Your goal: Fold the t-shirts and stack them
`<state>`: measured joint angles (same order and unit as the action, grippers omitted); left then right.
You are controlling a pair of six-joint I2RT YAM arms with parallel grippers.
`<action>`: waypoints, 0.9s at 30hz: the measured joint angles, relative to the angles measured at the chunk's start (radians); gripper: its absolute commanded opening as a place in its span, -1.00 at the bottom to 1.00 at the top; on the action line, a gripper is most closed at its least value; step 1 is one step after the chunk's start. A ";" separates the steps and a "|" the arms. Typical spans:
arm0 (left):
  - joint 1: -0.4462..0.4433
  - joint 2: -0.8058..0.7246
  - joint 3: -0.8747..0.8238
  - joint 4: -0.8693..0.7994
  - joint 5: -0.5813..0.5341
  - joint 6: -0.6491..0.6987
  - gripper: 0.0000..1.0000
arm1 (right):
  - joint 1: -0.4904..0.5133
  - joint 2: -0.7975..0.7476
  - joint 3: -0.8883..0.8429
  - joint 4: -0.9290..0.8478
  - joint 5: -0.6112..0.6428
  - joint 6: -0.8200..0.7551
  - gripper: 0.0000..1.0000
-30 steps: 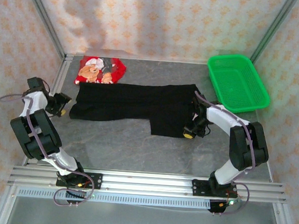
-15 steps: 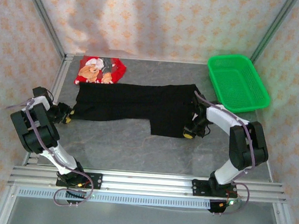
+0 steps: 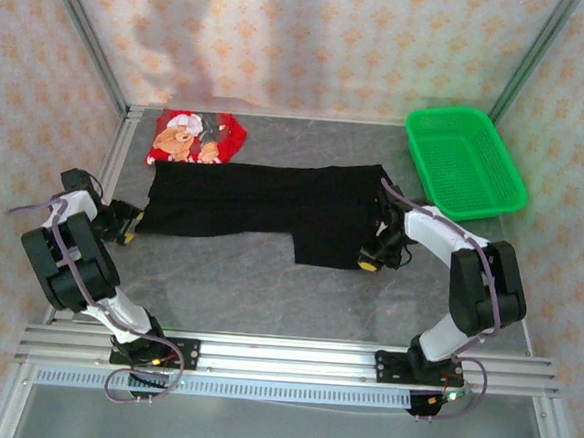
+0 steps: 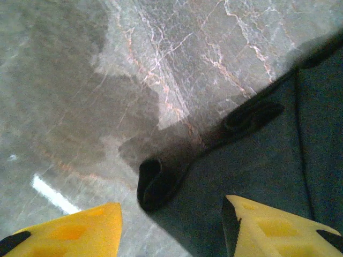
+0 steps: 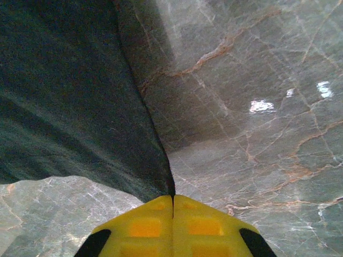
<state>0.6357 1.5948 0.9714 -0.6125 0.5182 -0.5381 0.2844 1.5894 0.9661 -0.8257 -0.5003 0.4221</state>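
The job looks early to about half done, by my reckoning. The black shirt (image 3: 263, 209) lies flat across the middle of the table (image 3: 246, 296) as a long band running left to right, with a shorter flap hanging toward the near side at its right end. That looks to me like a first lengthwise fold, not a finished packet. The red shirt (image 3: 197, 137) sits at the far left corner, just behind the black one and touching or nearly touching its far edge. It is bunched small with the print up, and I cannot tell whether it is properly folded. Nothing is stacked yet, and the basket (image 3: 450, 111) stands well apart at the far right.

The right claw (image 3: 371, 260) is down at the near right corner of the flap. Its wrist view shows the fingers (image 5: 144, 225) pressed together with a point of black cloth (image 5: 64, 96) pinched between them. The left claw (image 3: 129, 226) is at the band's left end, jaws apart. Its wrist view shows a rolled corner of the cloth (image 4: 268, 160) lying between the fingers (image 4: 268, 225), not gripped.

What remains, I judge, is to fold the band down to size and put one shirt on the other.
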 measured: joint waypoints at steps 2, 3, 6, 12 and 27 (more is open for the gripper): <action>0.000 -0.036 -0.001 -0.030 -0.021 -0.003 -0.16 | 0.000 -0.001 0.000 0.000 0.000 0.000 -1.00; 0.000 -0.047 -0.005 -0.039 -0.031 -0.004 -0.22 | 0.000 -0.001 0.000 0.000 0.000 0.000 -1.00; 0.000 -0.057 -0.028 -0.069 -0.061 0.012 -0.39 | 0.000 -0.001 0.000 0.001 0.000 0.000 -1.00; 0.000 -0.010 -0.066 -0.068 -0.064 0.012 -0.30 | 0.000 -0.001 0.000 0.003 0.000 0.000 -1.00; -0.021 0.092 0.020 0.028 -0.051 -0.011 -0.25 | 0.000 -0.001 0.000 0.004 -0.001 0.000 -1.00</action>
<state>0.6151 1.6867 0.9913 -0.5842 0.4667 -0.5491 0.2844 1.5887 0.9657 -0.8219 -0.5011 0.4225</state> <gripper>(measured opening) 0.375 0.042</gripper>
